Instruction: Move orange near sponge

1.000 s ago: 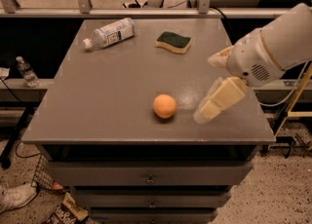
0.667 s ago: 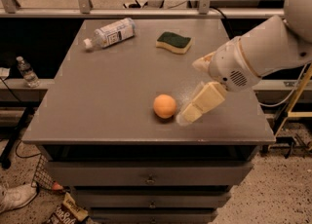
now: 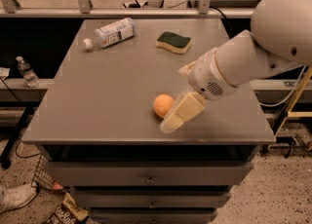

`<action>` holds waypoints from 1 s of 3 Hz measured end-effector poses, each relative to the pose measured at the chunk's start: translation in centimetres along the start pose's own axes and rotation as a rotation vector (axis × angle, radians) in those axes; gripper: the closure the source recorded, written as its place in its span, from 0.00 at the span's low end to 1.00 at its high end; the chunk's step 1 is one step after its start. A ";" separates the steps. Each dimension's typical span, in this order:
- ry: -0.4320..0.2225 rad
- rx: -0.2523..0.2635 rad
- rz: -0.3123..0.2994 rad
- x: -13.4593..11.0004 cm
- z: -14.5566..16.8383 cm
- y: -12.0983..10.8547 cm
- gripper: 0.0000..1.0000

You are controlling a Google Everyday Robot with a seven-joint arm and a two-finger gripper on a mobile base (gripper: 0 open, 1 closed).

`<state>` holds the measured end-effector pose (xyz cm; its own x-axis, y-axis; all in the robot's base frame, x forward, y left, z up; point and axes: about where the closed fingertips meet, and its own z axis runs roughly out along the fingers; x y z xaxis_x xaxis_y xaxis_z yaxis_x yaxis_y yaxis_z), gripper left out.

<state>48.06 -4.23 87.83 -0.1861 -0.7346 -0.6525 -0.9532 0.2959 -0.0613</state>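
Note:
The orange (image 3: 162, 105) sits on the grey table (image 3: 112, 96) near its front edge, right of centre. The sponge (image 3: 174, 42), pale yellow with a dark green top, lies flat at the back of the table, well beyond the orange. My gripper (image 3: 171, 119) reaches in from the right on a white arm, and its cream finger lies right against the orange's right and front side. The orange rests on the table surface.
A clear plastic bottle (image 3: 109, 33) with a white label lies on its side at the back left. Another small bottle (image 3: 27, 71) stands on a ledge left of the table. Drawers sit under the table front. A railing runs behind.
My arm has swung left across the table, bringing the gripper from well right of the orange up against it. The orange, sponge and bottle have not moved.

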 end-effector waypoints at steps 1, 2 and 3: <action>0.039 0.012 -0.007 0.5 1.0 -0.1 0.00; 0.073 0.016 -0.007 1.1 1.8 -0.2 0.00; 0.097 0.010 -0.002 1.7 2.5 -0.3 0.00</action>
<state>48.64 -3.99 84.85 -0.2070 -0.7905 -0.5765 -0.9511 0.3006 -0.0706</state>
